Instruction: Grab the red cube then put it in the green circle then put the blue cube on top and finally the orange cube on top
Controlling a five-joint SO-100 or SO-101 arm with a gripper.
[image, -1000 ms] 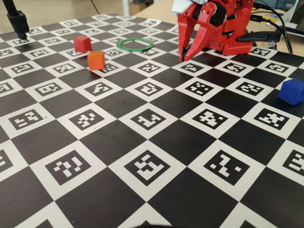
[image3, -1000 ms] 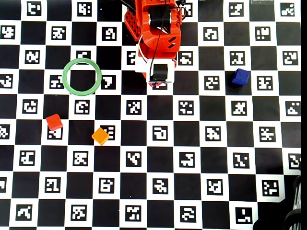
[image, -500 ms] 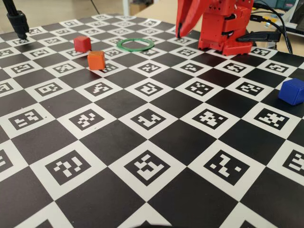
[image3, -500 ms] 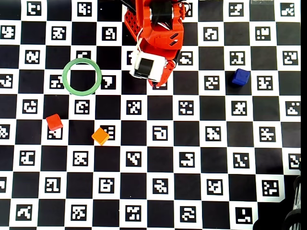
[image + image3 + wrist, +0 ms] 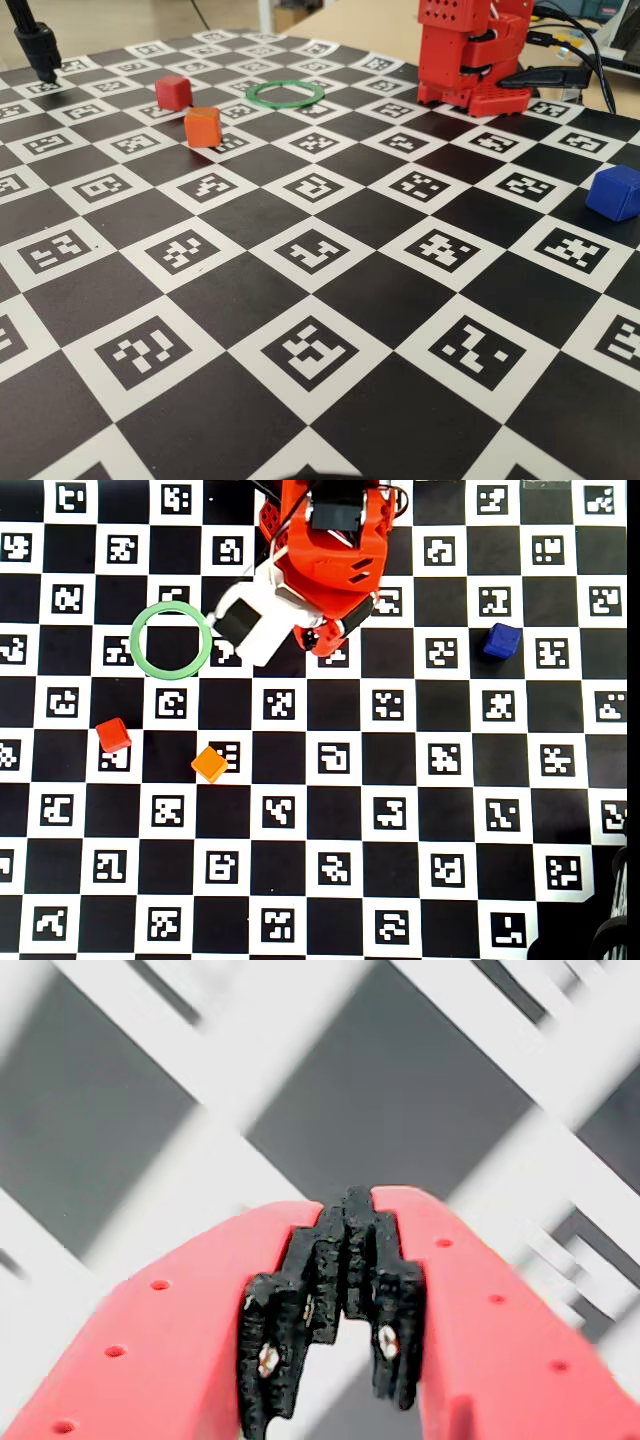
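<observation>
Red arm (image 5: pixel 325 560) folded low over its base, gripper (image 5: pixel 345 1260) empty, jaws nearly closed, above the checkered board (image 5: pixel 330 300).

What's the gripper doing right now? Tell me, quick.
Gripper: closed, holding nothing; the red cube, orange cube and blue cube all sit untouched.

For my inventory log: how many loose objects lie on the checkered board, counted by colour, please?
Red: 1, the red cube
Orange: 1, the orange cube
Blue: 1, the blue cube
Green: 1, the green circle
Total: 4
</observation>
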